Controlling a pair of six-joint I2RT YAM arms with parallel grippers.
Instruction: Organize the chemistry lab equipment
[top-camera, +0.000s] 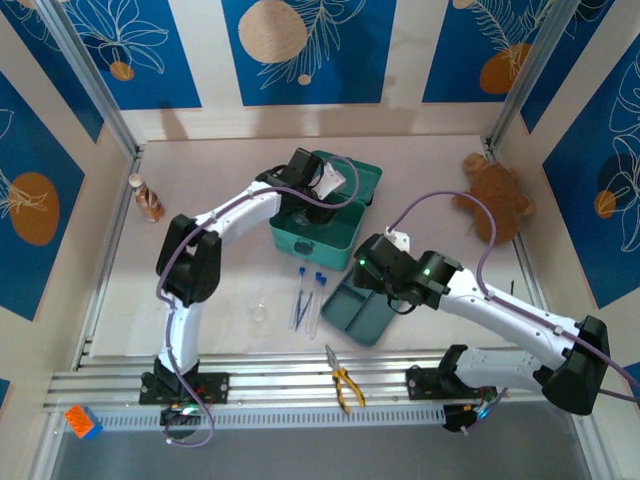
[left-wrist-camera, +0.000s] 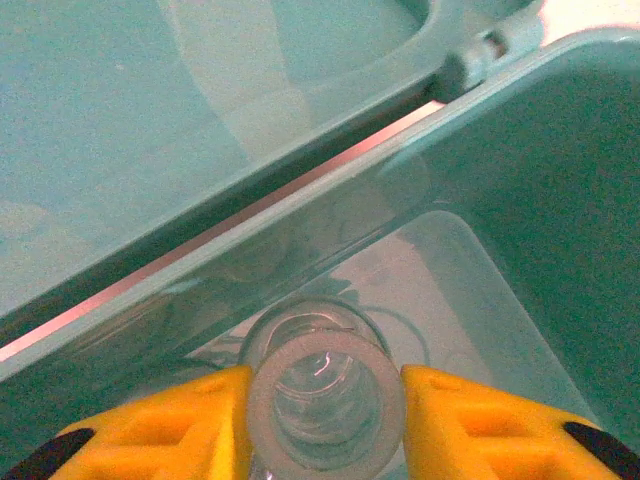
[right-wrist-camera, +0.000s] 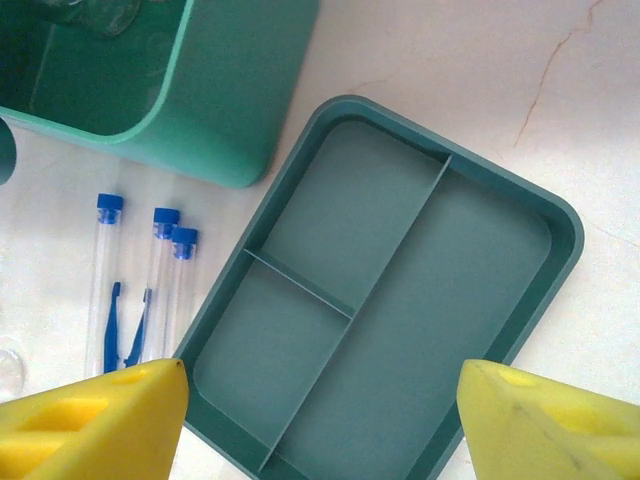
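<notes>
Nearest, the right end effector (right-wrist-camera: 322, 380) hangs wide and empty over the divided tray (right-wrist-camera: 480, 260); just beside it three blue-capped test tubes (right-wrist-camera: 160, 280) lie on the bench (right-wrist-camera: 560, 60), not yet stowed. Farther off, the left arm (top-camera: 230, 215) stretches forward and down into the teal box (left-wrist-camera: 560, 200), the left end effector (left-wrist-camera: 325, 385) gripping a glass flask (left-wrist-camera: 320, 425) by the neck; the step looks like placing that flask, so next comes a gentle release and straight lift.

We find no legible text, label, brand, number or sign on any surface. The small bottle (top-camera: 148, 198), well to the left of the teal box (top-camera: 310, 238), is too small for us to tell whether it carries print.
</notes>
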